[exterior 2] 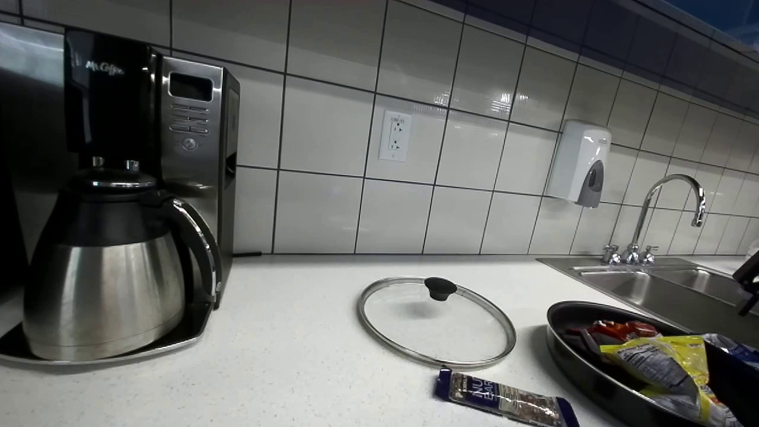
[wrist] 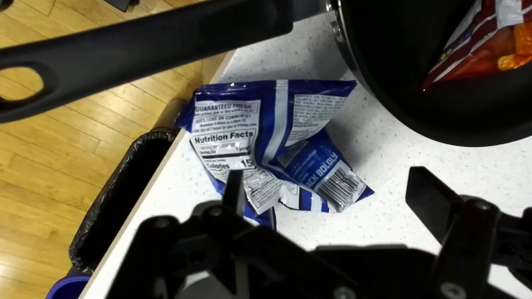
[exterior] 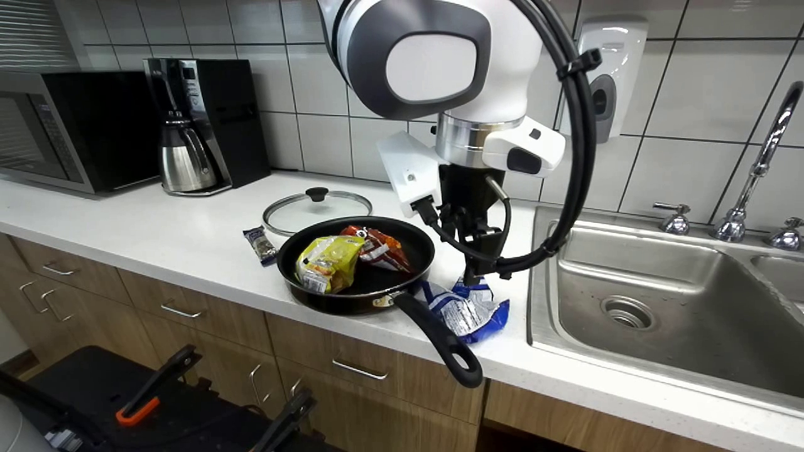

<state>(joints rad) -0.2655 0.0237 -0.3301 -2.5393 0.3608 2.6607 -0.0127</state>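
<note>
My gripper points down over the counter, its fingers wide apart with nothing gripped. Below it lies a crumpled blue and white snack bag, whose barcode end shows between the fingers in the wrist view. In an exterior view the same blue bag rests beside the pan handle, under the gripper. The black frying pan holds a yellow packet and a red packet. Whether a fingertip touches the blue bag, I cannot tell.
A glass lid and a nut bar lie left of the pan. The coffee maker and microwave stand farther left. A steel sink is on the right. The pan handle overhangs the counter's front edge; a bin stands below.
</note>
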